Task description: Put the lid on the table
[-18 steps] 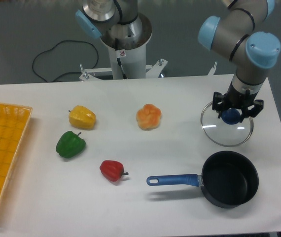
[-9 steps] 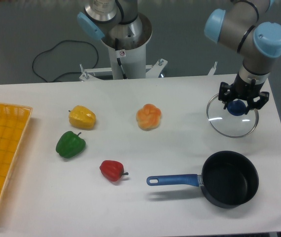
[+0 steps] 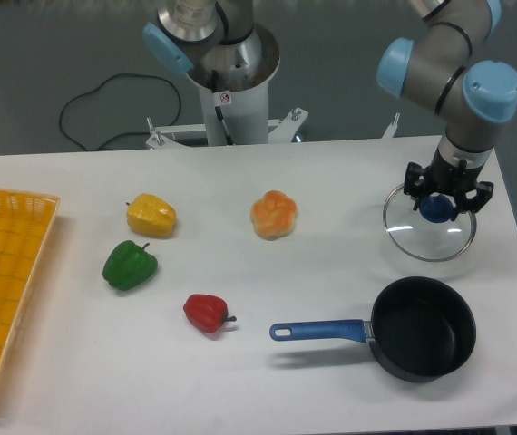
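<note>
The lid (image 3: 429,236), a clear glass disc with a thin metal rim and a blue knob, is at the right side of the white table (image 3: 331,272), close above or on its surface; I cannot tell if it touches. My gripper (image 3: 437,207) points straight down and is shut on the blue knob. The lid sits just behind the black saucepan (image 3: 422,328), apart from it.
The saucepan's blue handle (image 3: 317,330) points left. An orange pepper (image 3: 274,215), a yellow pepper (image 3: 151,216), a green pepper (image 3: 130,265) and a red pepper (image 3: 207,313) lie on the table. A yellow mesh basket (image 3: 0,290) stands at the left edge.
My gripper has carried the lid a little to the right and back over the second, then lower in the last half second.
</note>
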### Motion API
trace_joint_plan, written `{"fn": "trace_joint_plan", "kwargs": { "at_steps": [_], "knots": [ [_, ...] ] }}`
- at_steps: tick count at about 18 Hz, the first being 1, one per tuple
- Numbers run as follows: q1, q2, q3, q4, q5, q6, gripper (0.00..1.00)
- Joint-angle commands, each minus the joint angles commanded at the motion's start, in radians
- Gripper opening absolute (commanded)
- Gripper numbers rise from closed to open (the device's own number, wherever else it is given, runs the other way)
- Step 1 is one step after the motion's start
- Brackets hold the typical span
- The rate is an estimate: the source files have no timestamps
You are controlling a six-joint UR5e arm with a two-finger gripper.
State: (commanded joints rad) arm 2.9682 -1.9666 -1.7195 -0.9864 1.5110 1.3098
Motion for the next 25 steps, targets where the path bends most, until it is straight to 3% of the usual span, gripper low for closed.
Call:
{"fn": "trace_joint_plan", "kwargs": {
  "at_steps": [9,25],
  "knots": [
    [0.003,-0.018,-0.023,0.06,-0.003,0.029,0.41],
    [-0.003,-0.051,-0.031,0.095,-0.014,0.028,0.41]
  ]
}}
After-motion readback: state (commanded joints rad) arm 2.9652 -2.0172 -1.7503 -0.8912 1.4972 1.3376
